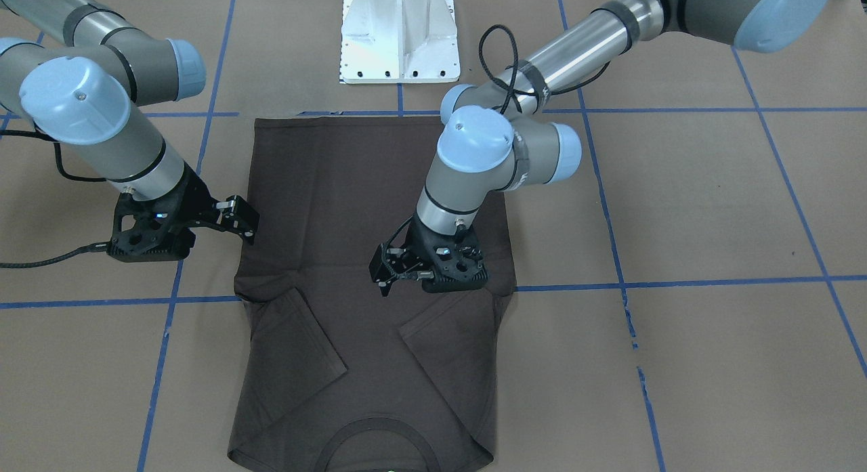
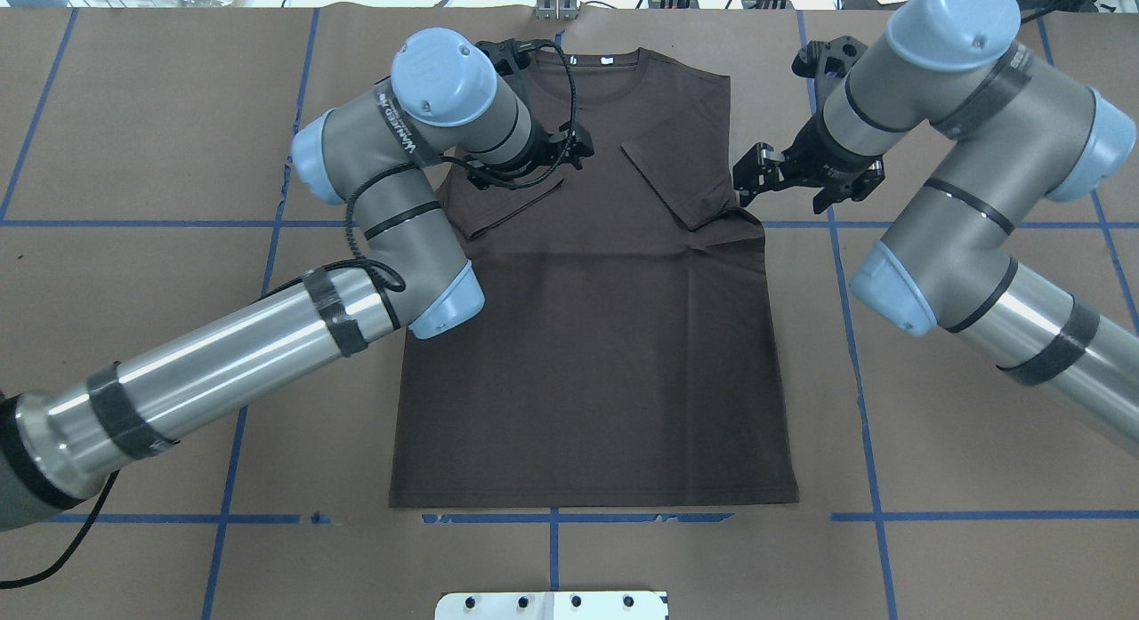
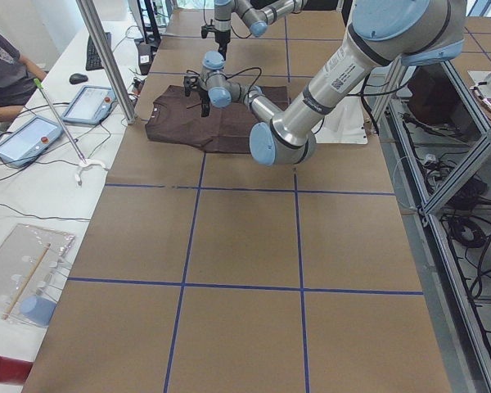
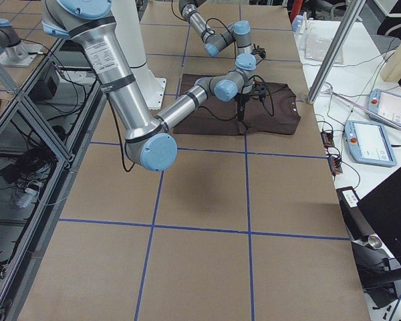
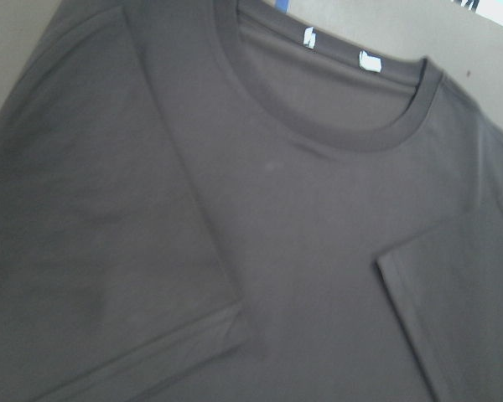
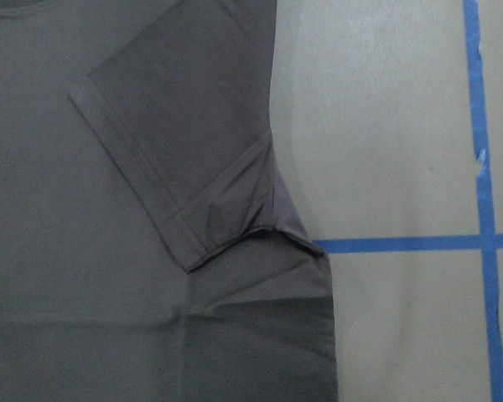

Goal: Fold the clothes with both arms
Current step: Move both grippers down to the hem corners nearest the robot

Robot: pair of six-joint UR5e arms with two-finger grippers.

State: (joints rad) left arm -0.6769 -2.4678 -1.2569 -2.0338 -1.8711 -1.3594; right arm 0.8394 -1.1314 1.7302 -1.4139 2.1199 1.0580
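Ribbed round collar (image 5: 327, 141), matte T-shirt (image 1: 339, 187) flat; right end effector (image 1: 240, 218) released, left end effector (image 1: 384, 272) released too.

Dark brown T-shirt (image 2: 596, 335), flat, face-up, sleeves (image 2: 676, 180) folded inward

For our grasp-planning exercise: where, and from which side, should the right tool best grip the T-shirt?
Probably its right side edge by the folded sleeve, coming from outside: the T-shirt lies flat, so only edges lift, and the right tool hovers there.

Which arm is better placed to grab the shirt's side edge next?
Probably the right. The right gripper hangs just outside the side edge of the dark brown short-sleeved T-shirt, beside a folded sleeve; the left gripper is over the chest.
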